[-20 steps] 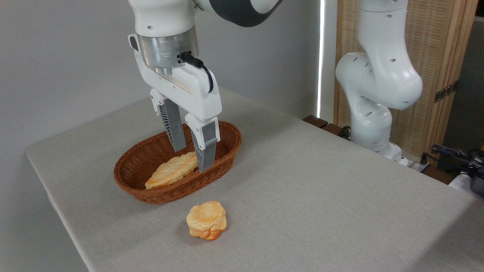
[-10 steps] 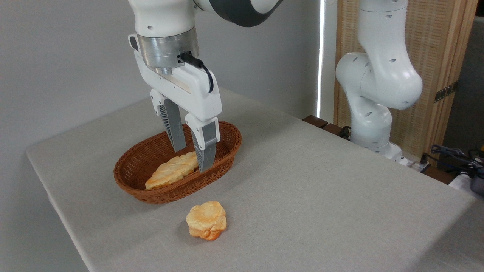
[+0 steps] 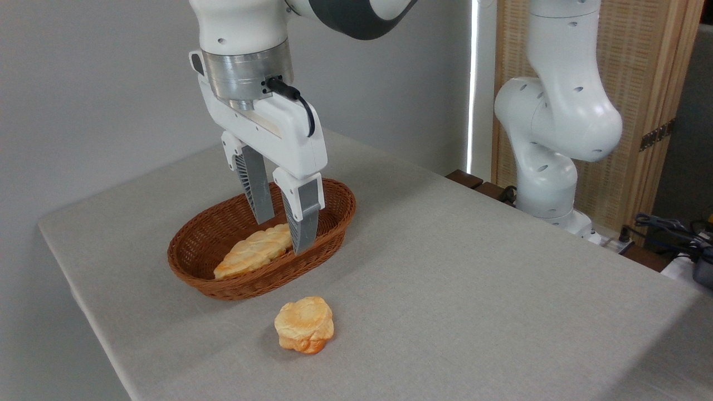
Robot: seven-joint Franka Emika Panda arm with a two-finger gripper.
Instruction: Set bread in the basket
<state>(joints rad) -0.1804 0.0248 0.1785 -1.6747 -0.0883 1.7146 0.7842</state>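
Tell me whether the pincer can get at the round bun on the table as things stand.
Probably yes. The bun lies alone on the cloth in front of the basket, nothing on or against it. The pincer hangs open and empty above the basket.

No text, label, brand mark, number or sign could be read anywhere in the view
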